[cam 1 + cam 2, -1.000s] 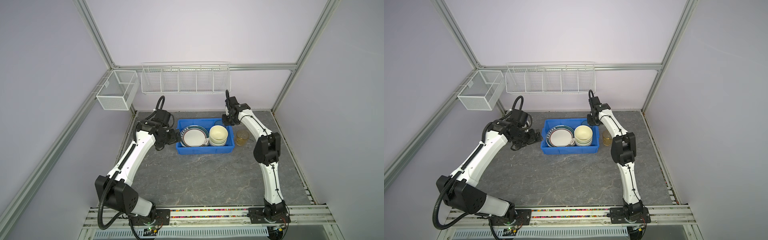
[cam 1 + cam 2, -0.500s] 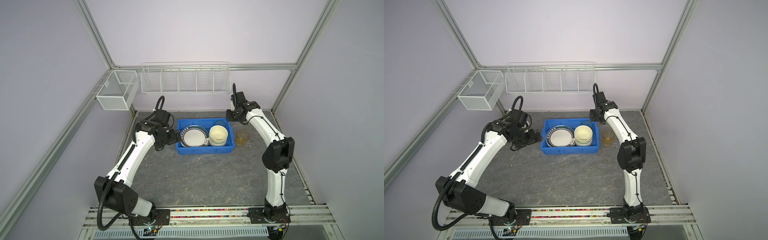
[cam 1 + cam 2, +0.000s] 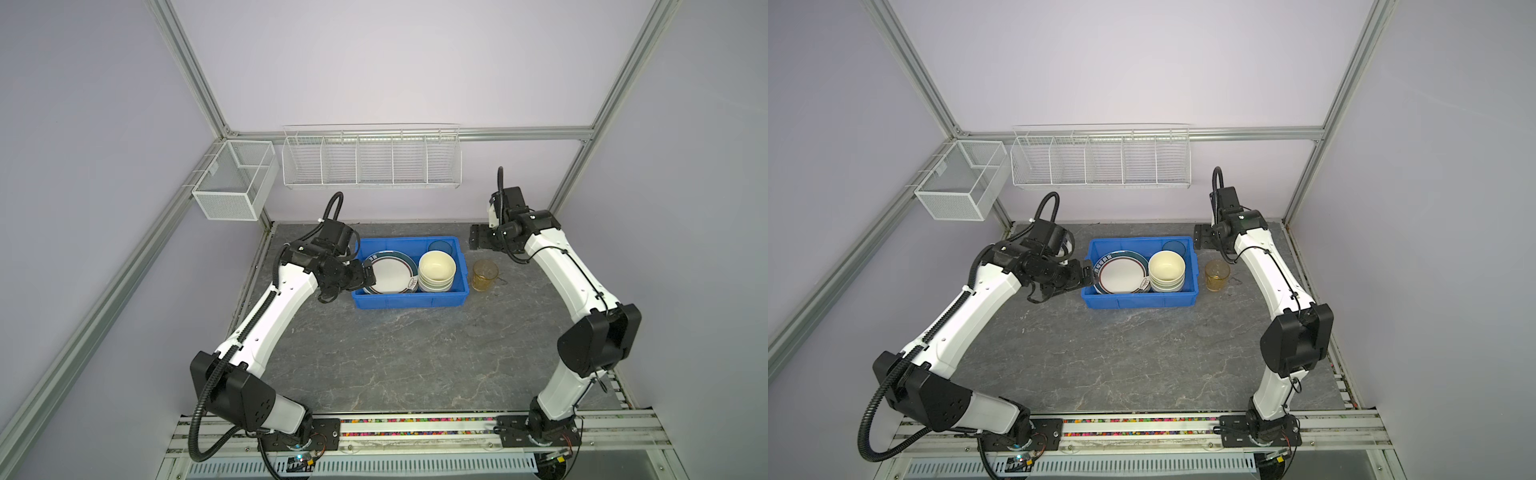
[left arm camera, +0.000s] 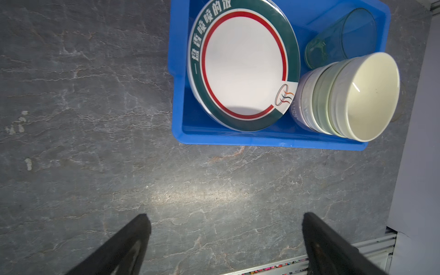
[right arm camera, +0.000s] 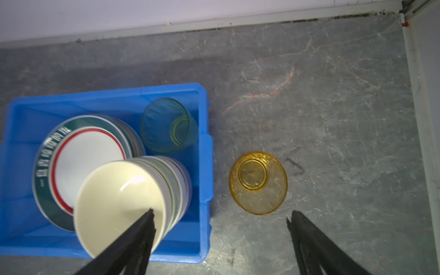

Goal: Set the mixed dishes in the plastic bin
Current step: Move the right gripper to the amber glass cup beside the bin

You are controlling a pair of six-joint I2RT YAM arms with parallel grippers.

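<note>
Nearly done. Bright blue rectangular plastic bin (image 3: 407, 301) holds stacked round plates, teal-red-rimmed white one on top (image 3: 392, 274), stacked small bowls, cream on top (image 3: 436, 268), and translucent green cup (image 3: 441, 246). 1 translucent amber cup (image 3: 484, 274) left, standing on the grey surface (image 3: 395, 353) just right of bin. Left tool (image 4: 223, 221) spread wide, empty, by bin's left end. Right tool (image 5: 221, 216) spread wide, empty, near amber cup.

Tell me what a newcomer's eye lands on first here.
The bright blue bin stands out at the back middle of the grey table, holding a teal-and-red-rimmed plate, a stack of bowls and a green cup. Next, the lone amber cup sits on the table just right of the bin.
</note>
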